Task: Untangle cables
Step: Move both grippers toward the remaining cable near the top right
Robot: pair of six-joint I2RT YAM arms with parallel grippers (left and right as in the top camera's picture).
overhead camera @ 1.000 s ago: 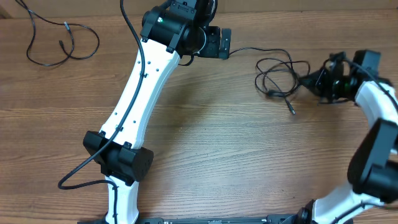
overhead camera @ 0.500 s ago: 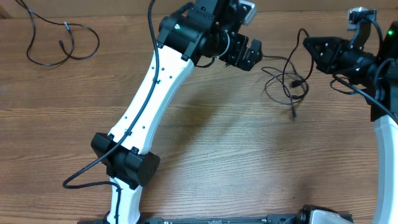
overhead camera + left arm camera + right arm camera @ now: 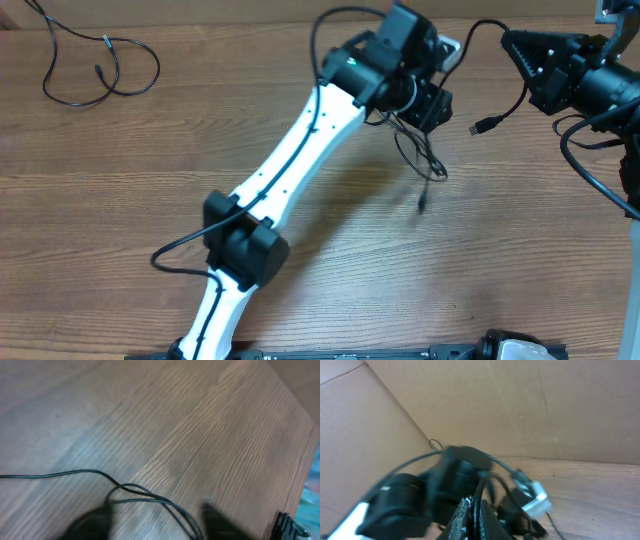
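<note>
Overhead, cables (image 3: 432, 172) dangle under the left gripper (image 3: 435, 105); only its wrist view shows jaws apart. Right gripper (image 3: 506, 40) pinches one.

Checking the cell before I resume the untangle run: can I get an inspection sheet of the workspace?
Surface: wooden table, bare wood.
Job's things: cable bundle bunched by the left arm's wrist, one plug end trailing; loose cable lies apart at the far left.
Clutter: nothing seen.
Grippers: left gripper jaws apart, cords running between them; right gripper shut on a cord from the bundle.
Cables: arm wire loops off the left arm.
Surroundings: cardboard wall behind the table.
</note>
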